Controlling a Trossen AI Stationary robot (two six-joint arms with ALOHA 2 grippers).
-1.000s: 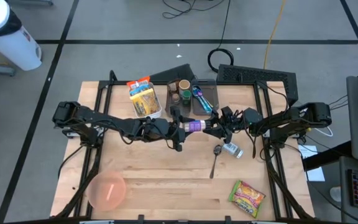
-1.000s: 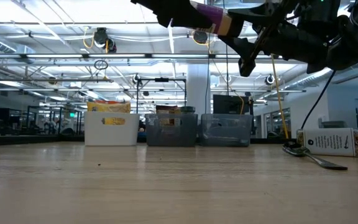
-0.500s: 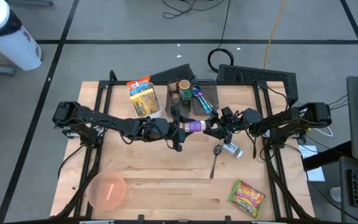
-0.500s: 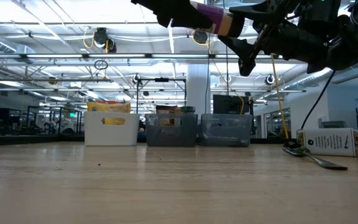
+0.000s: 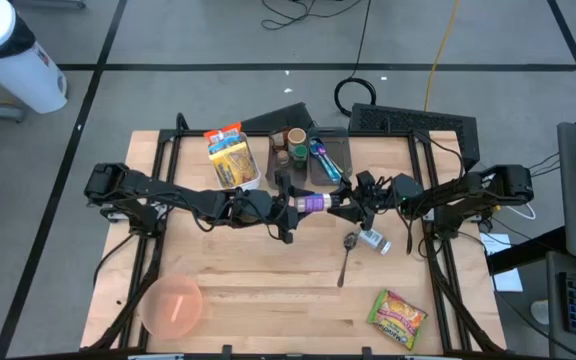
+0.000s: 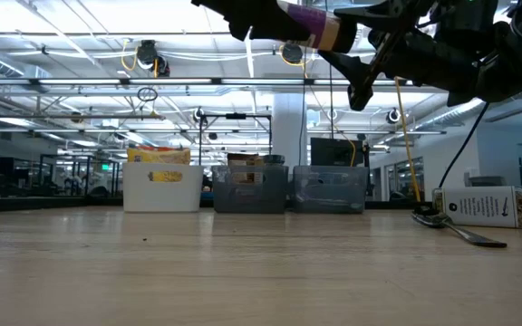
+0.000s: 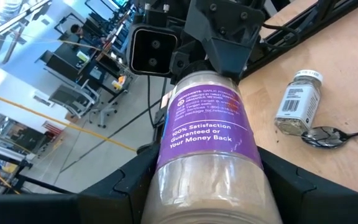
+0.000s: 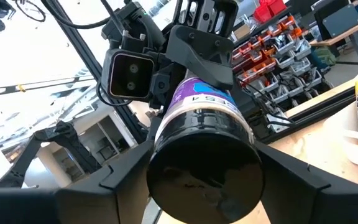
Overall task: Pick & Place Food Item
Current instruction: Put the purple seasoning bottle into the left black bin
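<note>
Nearest the front edge of the worktop [image 5: 268, 310], a pink bowl [image 5: 173, 306] sits at the left corner and a yellow snack packet [image 5: 397, 314] at the right corner, and neither arm is near them. Further in, right of centre, a spoon [image 5: 346, 256] lies with a small spice jar [image 5: 373, 240] on its side just beside the spoon's bowl. Up above mid-worktop, it's a two-arm meeting: the left end effector [image 5: 296, 206] pinches the purple-labelled jar [image 5: 314, 203] around its body, held level in the air, and the right end effector [image 5: 346, 208] sits over the jar's black-capped end, fingers [image 8: 291, 171] on either side of the cap, though whether they press it I can't tell. At the back edge stand a white bin [image 5: 235, 160] with yellow packs and two grey bins [image 5: 313, 155] holding other goods.
</note>
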